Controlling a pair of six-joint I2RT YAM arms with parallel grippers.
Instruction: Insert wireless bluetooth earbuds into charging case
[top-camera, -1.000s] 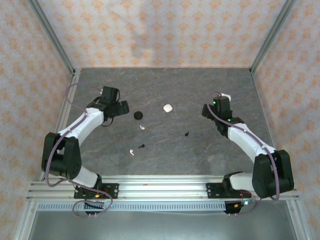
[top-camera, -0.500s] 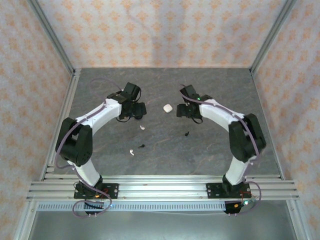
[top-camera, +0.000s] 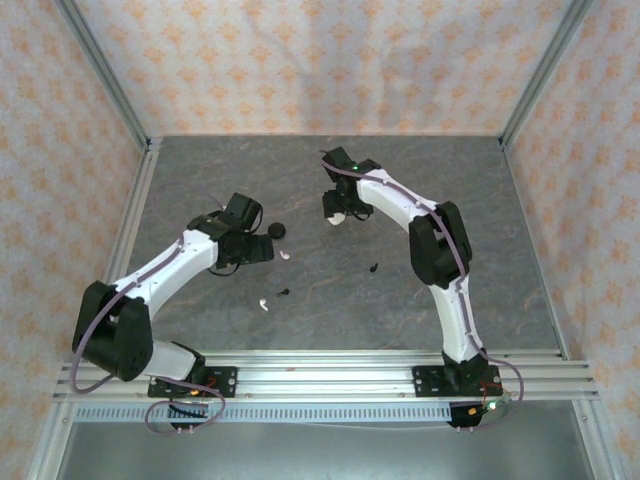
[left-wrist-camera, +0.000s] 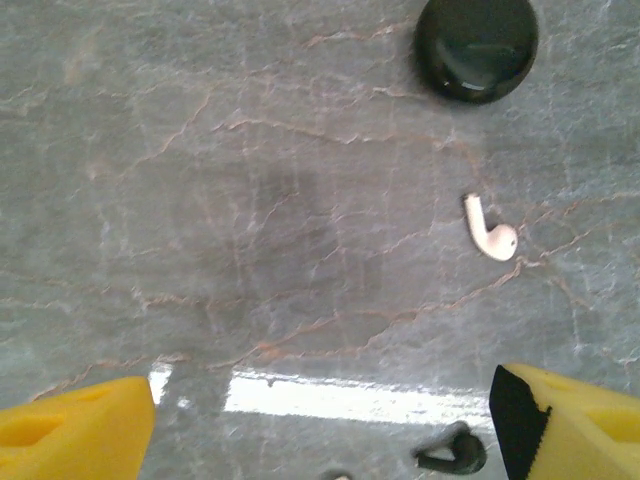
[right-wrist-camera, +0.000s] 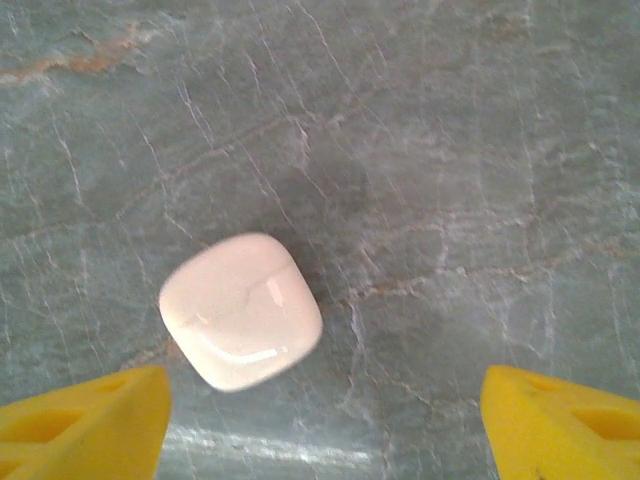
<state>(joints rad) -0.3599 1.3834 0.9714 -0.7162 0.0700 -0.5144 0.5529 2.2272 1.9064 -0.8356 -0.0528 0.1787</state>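
earbuds lie loose on the stone table (top-camera: 480, 250), none in a case yet. nearest me, the near white earbud (top-camera: 264, 305) and the near black earbud (top-camera: 283, 292) sit just beside each other; the right black earbud (top-camera: 374, 267) lies well apart. further out, the far white earbud (left-wrist-camera: 489, 230) lies ahead of my left gripper (left-wrist-camera: 320, 430), jaws wide and empty, i judge so it can drop over that bud. beyond sits the closed black case (left-wrist-camera: 476, 45). farthest, my right gripper (right-wrist-camera: 320, 425) hovers wide over the closed white case (right-wrist-camera: 241, 310), probably lined up to steady or open it.
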